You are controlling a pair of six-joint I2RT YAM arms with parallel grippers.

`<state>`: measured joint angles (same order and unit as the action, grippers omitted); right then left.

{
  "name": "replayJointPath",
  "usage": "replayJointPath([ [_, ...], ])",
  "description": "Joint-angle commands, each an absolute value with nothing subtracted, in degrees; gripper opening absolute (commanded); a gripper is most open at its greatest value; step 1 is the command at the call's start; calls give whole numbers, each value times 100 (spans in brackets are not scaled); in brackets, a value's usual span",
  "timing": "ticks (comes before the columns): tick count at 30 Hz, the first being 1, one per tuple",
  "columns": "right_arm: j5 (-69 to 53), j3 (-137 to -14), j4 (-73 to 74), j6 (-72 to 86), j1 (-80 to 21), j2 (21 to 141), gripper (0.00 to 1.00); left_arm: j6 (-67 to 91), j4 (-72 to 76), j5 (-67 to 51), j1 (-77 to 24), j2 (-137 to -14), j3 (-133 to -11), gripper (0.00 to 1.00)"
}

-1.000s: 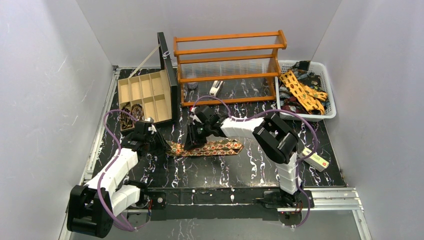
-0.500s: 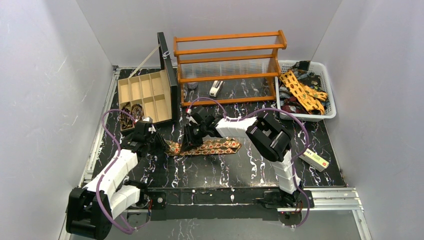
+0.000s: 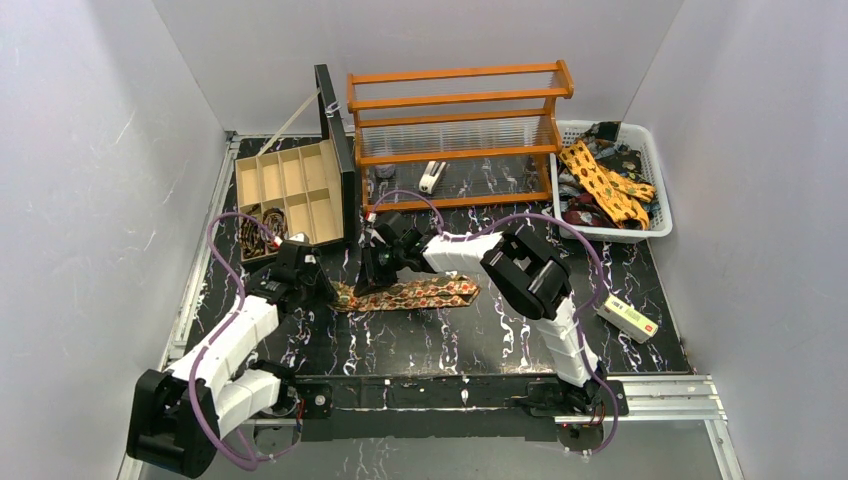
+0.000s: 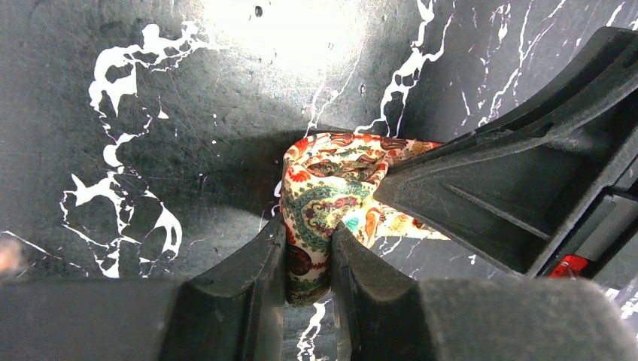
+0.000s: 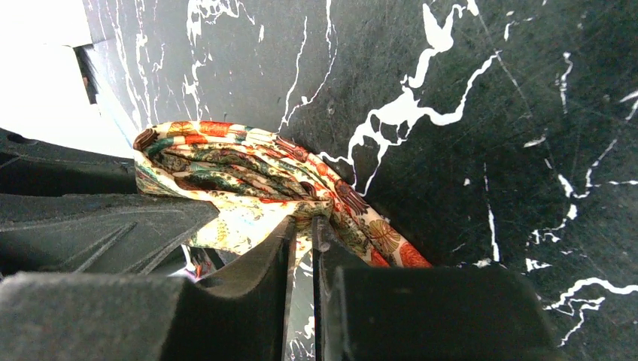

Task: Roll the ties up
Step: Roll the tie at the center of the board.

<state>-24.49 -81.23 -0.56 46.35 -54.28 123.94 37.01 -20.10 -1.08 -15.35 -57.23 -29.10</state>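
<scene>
1. Pinching the looped end of the tie (image 3: 405, 293), left jaws clamp narrow on fabric, anchoring the roll's start.
2. Right jaws, nearly closed, nip the neighbouring fold (to turn it, I'd guess).
3. Remainder lies flat on the bench (image 3: 450, 340).

1 camera looks down from above-behind; 2 sit close behind left claw (image 4: 307, 242) and right claw (image 5: 304, 226), sharing the tie (image 4: 331, 188) ahead

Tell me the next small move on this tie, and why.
Probably roll the pinched end one turn toward the flat length. Both the left gripper and the right gripper are shut on the folded left end of the tie, only a first loop is formed, and the rest lies flat.
</scene>
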Motion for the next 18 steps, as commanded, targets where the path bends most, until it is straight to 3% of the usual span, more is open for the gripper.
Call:
replayJointPath([
  [1, -2443, -8353, 70, 4520, -5468, 12495, 23, 3732, -2288, 720, -1993, -5908, -3236, 6],
  [8, -2361, -8106, 230, 4202, -5181, 11735, 31, 3973, -2592, 1729, -2716, -6179, -3582, 5],
  [18, -2065, -6471, 53, 4150, -4170, 10558, 31, 4336, -2969, 2841, -3622, -6467, -4024, 5],
])
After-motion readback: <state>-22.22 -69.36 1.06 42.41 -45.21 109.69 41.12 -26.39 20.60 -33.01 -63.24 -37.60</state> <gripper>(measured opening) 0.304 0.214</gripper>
